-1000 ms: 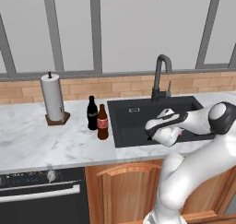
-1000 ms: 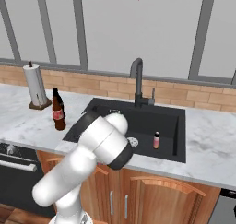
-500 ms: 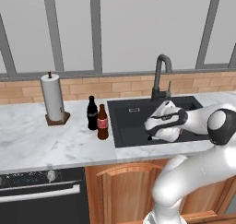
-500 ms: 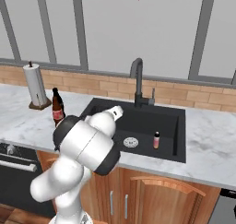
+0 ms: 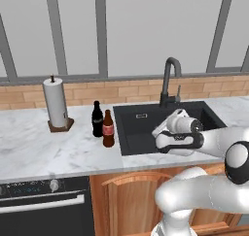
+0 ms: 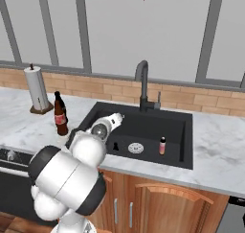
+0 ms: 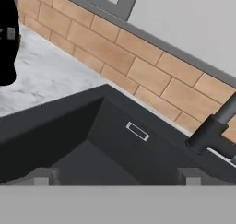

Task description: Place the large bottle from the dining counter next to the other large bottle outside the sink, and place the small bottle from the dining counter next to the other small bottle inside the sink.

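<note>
The white arm bends forward over the front of the sink (image 5: 214, 114), a black rectangular basin sunk in the marble worktop (image 5: 44, 147); its hand lies roughly level, aimed at the basin's back left corner. The gripper (image 7: 117, 176) stands wide and holds nothing, its tips well apart over the basin. Behind the sink rises the tall dark curved faucet (image 6: 142, 83). Left of the sink, the brown glass large bottle (image 5: 108, 129) stands upright just beside the other large bottle (image 5: 97, 119), a black one. From the right base camera, a small bottle (image 6: 162, 145) shows upright inside the sink, near its right wall.
</note>
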Motion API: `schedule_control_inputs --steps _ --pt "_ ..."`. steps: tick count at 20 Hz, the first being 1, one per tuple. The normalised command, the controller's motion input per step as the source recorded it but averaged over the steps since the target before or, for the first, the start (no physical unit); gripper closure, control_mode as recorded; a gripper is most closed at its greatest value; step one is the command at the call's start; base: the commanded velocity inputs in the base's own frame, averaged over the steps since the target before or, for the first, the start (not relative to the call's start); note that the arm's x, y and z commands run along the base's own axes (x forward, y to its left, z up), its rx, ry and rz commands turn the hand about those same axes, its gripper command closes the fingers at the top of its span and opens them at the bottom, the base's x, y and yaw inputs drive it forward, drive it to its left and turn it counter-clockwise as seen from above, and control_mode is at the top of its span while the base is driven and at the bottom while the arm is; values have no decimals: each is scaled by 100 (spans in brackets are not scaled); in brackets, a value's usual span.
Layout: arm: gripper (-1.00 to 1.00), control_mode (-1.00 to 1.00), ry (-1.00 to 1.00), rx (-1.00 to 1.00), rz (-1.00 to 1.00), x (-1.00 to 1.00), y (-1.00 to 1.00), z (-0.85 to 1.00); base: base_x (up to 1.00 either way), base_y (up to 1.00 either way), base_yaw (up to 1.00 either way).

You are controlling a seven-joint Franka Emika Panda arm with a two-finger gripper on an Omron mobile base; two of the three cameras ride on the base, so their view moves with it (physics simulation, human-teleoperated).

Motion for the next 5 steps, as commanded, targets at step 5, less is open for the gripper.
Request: schedule_control_inputs --steps 5 --pt "-100 -100 0 5 0 -60 0 36 0 0 0"
